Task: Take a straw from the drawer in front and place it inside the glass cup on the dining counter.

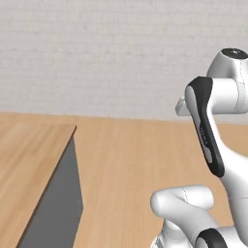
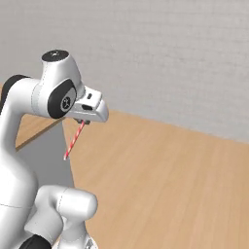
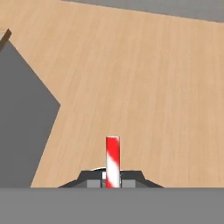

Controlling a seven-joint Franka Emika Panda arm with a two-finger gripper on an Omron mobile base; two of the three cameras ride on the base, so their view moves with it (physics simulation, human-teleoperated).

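**Straw held in the gripper above the wooden floor**

The straw [image 2: 74, 140], red and white striped, is hanging from the gripper [image 2: 81, 121], whose jaws are pinching narrowly on its upper end. In the right base view it is slanting down and to the left from the hand, its lower end free in the air and touching nothing. In the hand view the straw [image 3: 112, 161] is rising straight up between the two dark finger tips [image 3: 93, 180], which are pressing close on either side of it.

The arm [image 1: 208, 131] is folding high over its base, with the hand carried well above the floor [image 2: 165, 185]. The floor is showing as a broad spread of light-brown boards, bare around and beyond the straw, so there is open room ahead and to the right in the right base view.

To the left a counter [image 1: 24, 155] with a light-brown wooden top is ending in a sharp corner; its grey side panel [image 1: 60, 203] is dropping from that edge to the floor. In the right base view that edge and grey panel are lying just behind the straw's lower end, though how near the two really are I cannot tell. In the hand view the grey panel [image 3: 22, 127] is taking up the left side, with its corner pointing toward the middle.

A pale grey brick wall [image 1: 97, 53] is closing the scene at the back.
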